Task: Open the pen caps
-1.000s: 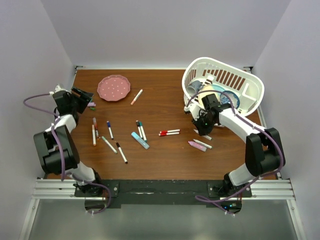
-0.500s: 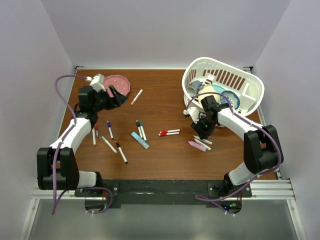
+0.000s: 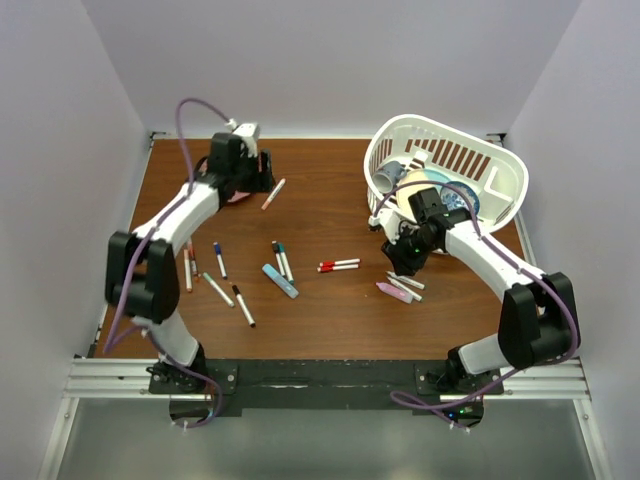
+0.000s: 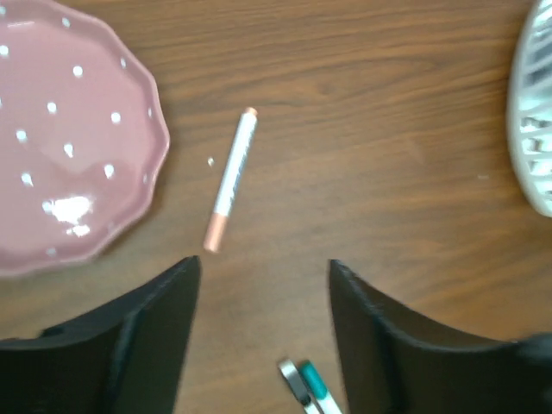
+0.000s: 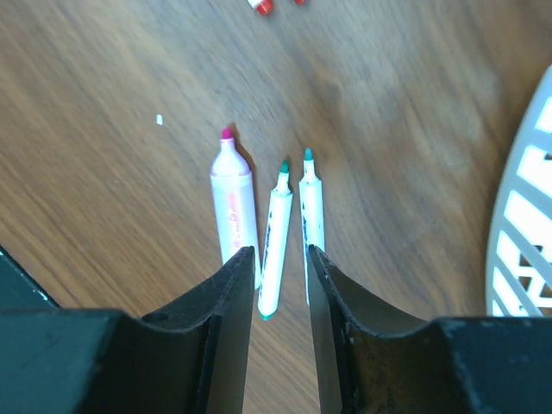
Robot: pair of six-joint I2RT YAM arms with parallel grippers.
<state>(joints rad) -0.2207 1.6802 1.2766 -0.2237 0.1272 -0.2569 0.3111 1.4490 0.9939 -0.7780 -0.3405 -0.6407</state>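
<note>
Pens [image 5: 274, 233], 3 uncapped, right pincer's [image 5: 280, 255] view

I see the plate [image 4: 60, 147] near the table's [image 3: 330, 320] far left corner with a single pen [image 3: 273, 193] just to its right, and the basket [image 3: 500, 165] in the far right corner with dishes [image 3: 410, 183] inside. A scatter of pens [image 3: 218, 260] lies between the left edge and mid-table, a pair of pens [image 3: 339, 266] sits to their right, and three pens [image 3: 400, 288] lie side by side before the basket.
</note>
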